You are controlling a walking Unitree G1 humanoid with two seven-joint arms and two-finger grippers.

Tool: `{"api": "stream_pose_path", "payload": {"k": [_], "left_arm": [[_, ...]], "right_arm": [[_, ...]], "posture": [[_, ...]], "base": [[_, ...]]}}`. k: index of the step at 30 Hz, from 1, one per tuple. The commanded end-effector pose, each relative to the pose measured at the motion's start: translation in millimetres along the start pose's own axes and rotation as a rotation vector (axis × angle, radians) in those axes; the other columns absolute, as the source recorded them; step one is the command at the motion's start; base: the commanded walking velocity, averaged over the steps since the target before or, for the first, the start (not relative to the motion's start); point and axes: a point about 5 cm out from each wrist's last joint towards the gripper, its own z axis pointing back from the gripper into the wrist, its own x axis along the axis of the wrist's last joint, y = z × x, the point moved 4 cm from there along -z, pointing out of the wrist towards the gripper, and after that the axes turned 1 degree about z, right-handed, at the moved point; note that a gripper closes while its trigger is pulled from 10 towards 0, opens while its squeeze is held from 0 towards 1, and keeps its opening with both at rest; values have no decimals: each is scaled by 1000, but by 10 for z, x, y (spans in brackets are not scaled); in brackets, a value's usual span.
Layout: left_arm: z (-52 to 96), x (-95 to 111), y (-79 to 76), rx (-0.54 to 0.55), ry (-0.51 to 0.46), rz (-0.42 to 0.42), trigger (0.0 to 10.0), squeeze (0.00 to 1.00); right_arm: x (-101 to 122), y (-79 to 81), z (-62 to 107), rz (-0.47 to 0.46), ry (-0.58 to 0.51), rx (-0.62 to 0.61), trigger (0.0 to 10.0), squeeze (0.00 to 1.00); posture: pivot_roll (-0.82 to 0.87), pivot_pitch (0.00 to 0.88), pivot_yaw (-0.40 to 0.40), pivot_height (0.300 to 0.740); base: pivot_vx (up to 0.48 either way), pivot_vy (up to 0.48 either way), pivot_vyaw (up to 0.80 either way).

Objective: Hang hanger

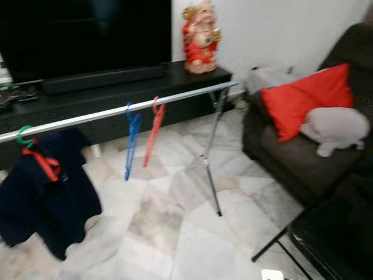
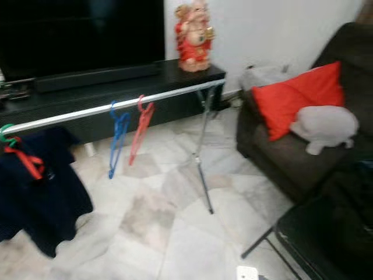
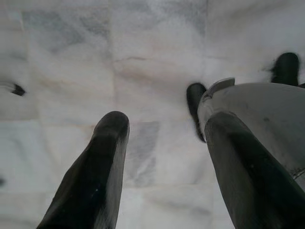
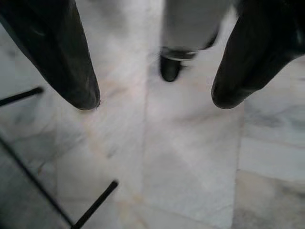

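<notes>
Both pincers hang released; blue hanger dangles lengthwise downward from rail.

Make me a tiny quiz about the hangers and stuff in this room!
1. How many bare hangers hang on the rail?
2. True or false: the left gripper is open, with floor under it.
3. What rests against the red cushion on the sofa?

Key:
1. Two: blue hanger, red hanger.
2. True.
3. A grey plush toy.
</notes>
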Motion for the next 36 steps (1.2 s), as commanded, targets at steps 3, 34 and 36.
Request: {"api": "stream_pose_path", "payload": {"k": [3, 34, 36], "left_arm": [[-11, 34, -39, -4, -4, -11, 10000, 0], [-5, 50, -6, 7, -22, -15, 10000, 0], [-5, 51, -5, 8, -20, -14, 10000, 0]], "right_arm": [[1, -84, -4, 13, 0, -16, 10000, 0], [25, 41, 6, 30, -33, 26, 10000, 0], [22, 37, 6, 33, -30, 24, 10000, 0]], "posture": [[99, 0, 39, 740], [92, 0, 57, 740], [94, 0, 56, 740]], "base": [[0, 0, -763], [67, 0, -576], [375, 0, 0]]}}
